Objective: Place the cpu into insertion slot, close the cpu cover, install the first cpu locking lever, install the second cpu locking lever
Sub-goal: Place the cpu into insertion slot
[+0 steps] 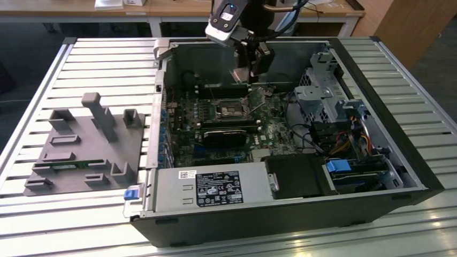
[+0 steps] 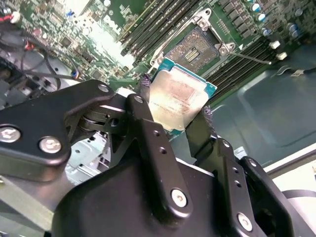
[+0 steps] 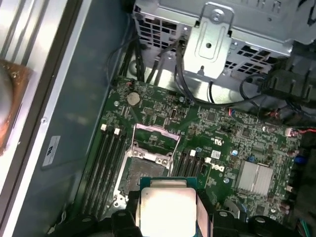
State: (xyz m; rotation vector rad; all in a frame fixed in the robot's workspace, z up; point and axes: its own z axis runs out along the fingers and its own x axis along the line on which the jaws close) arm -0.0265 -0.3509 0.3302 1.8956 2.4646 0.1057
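Claw (image 2: pixel 175 104) pinched the cpu (image 2: pixel 178 96) by two opposite edges, black fingers (image 2: pixel 148 118) one on each side, chip clamped between them. We saw the cpu as a small flat square, so it had no real long axis. It had a silvery-tan metal face with glare on it and a thin teal-green border around it. The broad face was turned toward the wrist cameras. In the second wrist view one corner pointed toward the insertion slot (image 2: pixel 195 47). In the first wrist view the cpu (image 3: pixel 168 210) sat just beside the slot (image 3: pixel 143 173), edges roughly parallel to the socket rim, not in it. The slot showed a silver rim with a dark centre, bare, set in the green motherboard (image 3: pixel 222 133) between banks of black memory slots (image 3: pixel 106 158). The cpu cover (image 3: pixel 154 156) looked swung open at the socket's far edge, a thin silver frame. In the exterior view the gripper (image 1: pixel 250 74) hung inside the open computer case (image 1: pixel 400 160), above the slot (image 1: pixel 230 111) and apart from the board. A grey fixture (image 1: pixel 78 144) lay on the slatted table (image 1: pixel 43 69), well apart on the exterior view's left.
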